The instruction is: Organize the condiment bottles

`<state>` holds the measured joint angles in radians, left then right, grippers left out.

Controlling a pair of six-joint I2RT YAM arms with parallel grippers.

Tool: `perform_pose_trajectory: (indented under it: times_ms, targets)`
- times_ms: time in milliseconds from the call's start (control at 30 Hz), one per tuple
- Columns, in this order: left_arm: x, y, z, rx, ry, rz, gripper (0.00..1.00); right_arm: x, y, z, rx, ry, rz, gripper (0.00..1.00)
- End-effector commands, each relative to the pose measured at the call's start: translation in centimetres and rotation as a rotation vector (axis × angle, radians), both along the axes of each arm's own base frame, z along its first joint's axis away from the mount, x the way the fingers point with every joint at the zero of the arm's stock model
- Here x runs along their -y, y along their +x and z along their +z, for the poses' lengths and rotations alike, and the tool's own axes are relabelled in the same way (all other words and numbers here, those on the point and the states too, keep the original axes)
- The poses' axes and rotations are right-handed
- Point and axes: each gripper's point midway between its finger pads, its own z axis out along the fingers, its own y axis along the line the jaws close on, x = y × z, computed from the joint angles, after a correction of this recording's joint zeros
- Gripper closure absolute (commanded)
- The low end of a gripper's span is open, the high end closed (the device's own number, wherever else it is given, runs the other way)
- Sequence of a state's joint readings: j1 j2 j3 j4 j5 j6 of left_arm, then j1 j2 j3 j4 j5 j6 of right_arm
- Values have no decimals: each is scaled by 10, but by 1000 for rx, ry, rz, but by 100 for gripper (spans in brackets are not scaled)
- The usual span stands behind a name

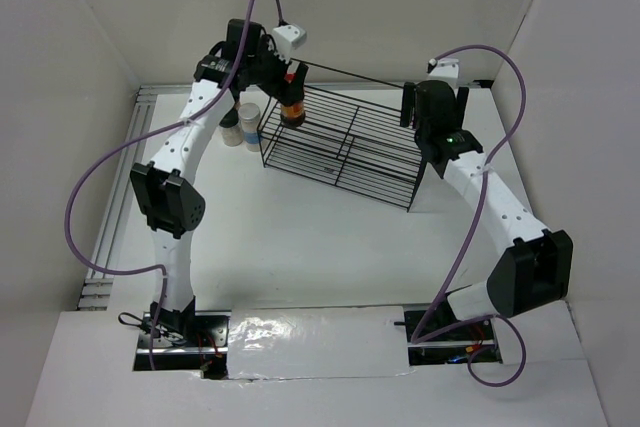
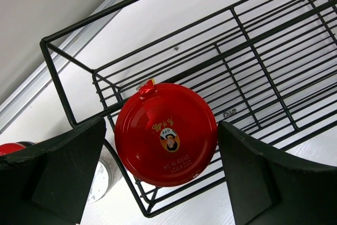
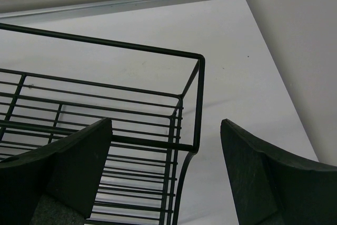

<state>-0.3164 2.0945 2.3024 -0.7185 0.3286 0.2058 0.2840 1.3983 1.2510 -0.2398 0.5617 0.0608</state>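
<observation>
Purple cables (image 1: 75, 209) looped off both arms closest to me, above the white table (image 1: 300, 237). Farther out, the black wire rack (image 1: 350, 152) sat across the middle of the table with an arm reaching to each end of it. On my right wrist camera, the right gripper (image 3: 166, 177) hung over the rack's right-hand corner with its jaws apart and nothing between them, only wire and table below. At the rack's left end the left gripper (image 2: 162, 146) sat directly above the red-capped jar (image 1: 292, 107). Its jaws were spread to either side of the red lid rather than clamped on it. I saw a thin gap on one side, and on the other I could not tell whether the pad touched. That jar, dark brown below its cap, stood upright at the left end of the rack, inside the wires as far as I could judge. Just outside that end, on the table, stood the whitish jar (image 1: 250, 127) with its white cap, and another jar (image 1: 231, 130) right beside it, half hidden by the left arm. The left wrist view also caught a sliver of a second red cap (image 2: 9, 148) behind one finger. Beyond all this a metal rail (image 3: 131, 3) ran along the foot of the white back wall.
</observation>
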Motion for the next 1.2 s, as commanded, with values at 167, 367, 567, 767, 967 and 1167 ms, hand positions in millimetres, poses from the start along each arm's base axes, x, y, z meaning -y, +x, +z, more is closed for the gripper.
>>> perform_pose_trajectory:
  times_ms: [167,367,567,767,967,1167]
  targets:
    - [-10,-5,87,108,-182,20,1,-11,9,22,55,6,30,10]
    - [-62,-32,141,86,-318,87,1,-13,10,29,76,1,37,10]
    - [-152,-16,129,69,-324,254,91,-20,15,31,83,8,53,15]
    - [-208,10,45,62,-98,330,23,-27,15,33,87,12,76,30]
    - [-225,21,-37,1,30,340,1,-27,13,34,88,9,70,14]
    - [-224,24,-88,-63,12,327,1,-33,14,30,75,3,80,13]
